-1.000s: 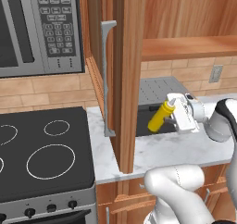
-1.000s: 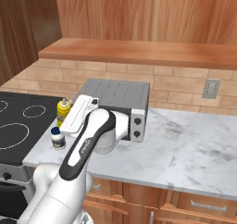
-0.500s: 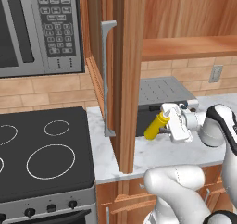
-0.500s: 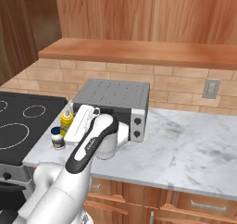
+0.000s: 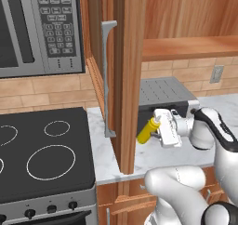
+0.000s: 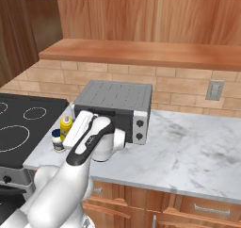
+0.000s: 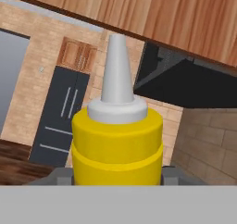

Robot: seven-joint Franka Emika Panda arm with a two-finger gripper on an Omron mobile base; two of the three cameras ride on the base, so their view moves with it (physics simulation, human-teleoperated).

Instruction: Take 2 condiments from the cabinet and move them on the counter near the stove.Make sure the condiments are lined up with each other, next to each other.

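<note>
1. The hand [image 5: 160, 129] pinched the yellow bottle [image 5: 147, 131] by its upper body, carrying it tilted. In the hand view the bottle [image 7: 116, 144] sat squarely between the fingers, so the grip looked firm.

2. The jar [image 6: 57, 140] stood on the bench [image 6: 197, 147] in front of the toaster oven's left corner, close to the stove [image 6: 19, 126]. The bottle [image 6: 66, 126] hung just behind and above the jar; whether it touched the bench I could not tell.

3. Risk: the jar sat very near the bottle. A bump from the bottle or the hand on the way down could have knocked it over.

4. Risk: the bottle was tilted. Released like that, a tall slim thing would likely have tipped and rolled, perhaps into the jar. It needed righting first.

5. Risk: the open cabinet door [image 5: 125, 75] stood just left of the hand, and the toaster oven was right behind it. A wide swing could have struck either.

6. Risk: set too far behind the jar, the two would not have stood side by side in line.
</note>
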